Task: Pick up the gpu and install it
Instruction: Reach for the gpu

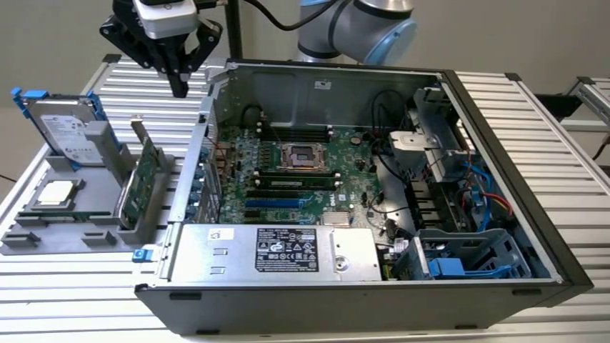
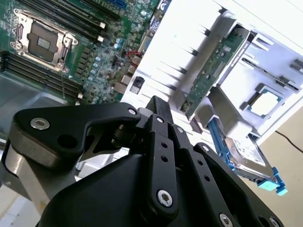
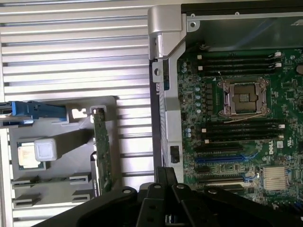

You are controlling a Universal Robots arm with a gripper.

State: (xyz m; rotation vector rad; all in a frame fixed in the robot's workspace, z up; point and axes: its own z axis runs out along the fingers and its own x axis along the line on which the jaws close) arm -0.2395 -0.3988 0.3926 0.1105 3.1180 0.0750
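We see the gpu standing on edge in the grey holder, partly hidden by its posts, with the tool hanging nearby, closed narrow and empty.

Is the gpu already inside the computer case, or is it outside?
Outside. The gpu stands on edge in the grey holder beside the case, on the exterior view's left; the gripper hangs above it, holding nothing.
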